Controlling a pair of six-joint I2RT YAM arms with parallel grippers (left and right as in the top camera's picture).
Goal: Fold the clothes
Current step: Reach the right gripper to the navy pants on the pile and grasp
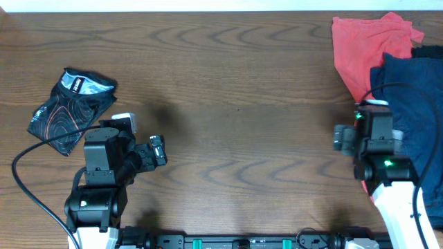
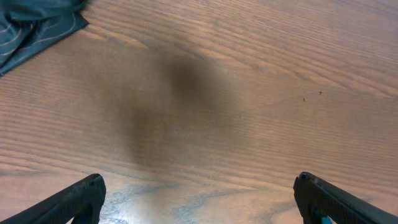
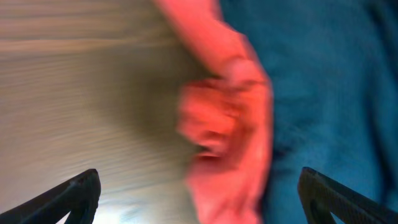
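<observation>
A dark patterned garment [image 1: 69,104] lies bunched at the table's left; its corner shows at the top left of the left wrist view [image 2: 37,25]. A red garment [image 1: 367,48] and a navy garment [image 1: 415,97] lie piled at the right edge. My left gripper [image 1: 158,151] is open and empty over bare wood [image 2: 199,205], to the right of the dark garment. My right gripper [image 1: 344,137] is open and empty at the pile's left edge. In its blurred wrist view it [image 3: 205,199] hovers over a bunch of red cloth [image 3: 230,124], with the navy cloth [image 3: 329,81] to the right.
The wooden table [image 1: 235,90] stretches between the two arms. A black cable [image 1: 24,187] loops beside the left arm's base. Another cable [image 1: 401,86] arches above the navy garment.
</observation>
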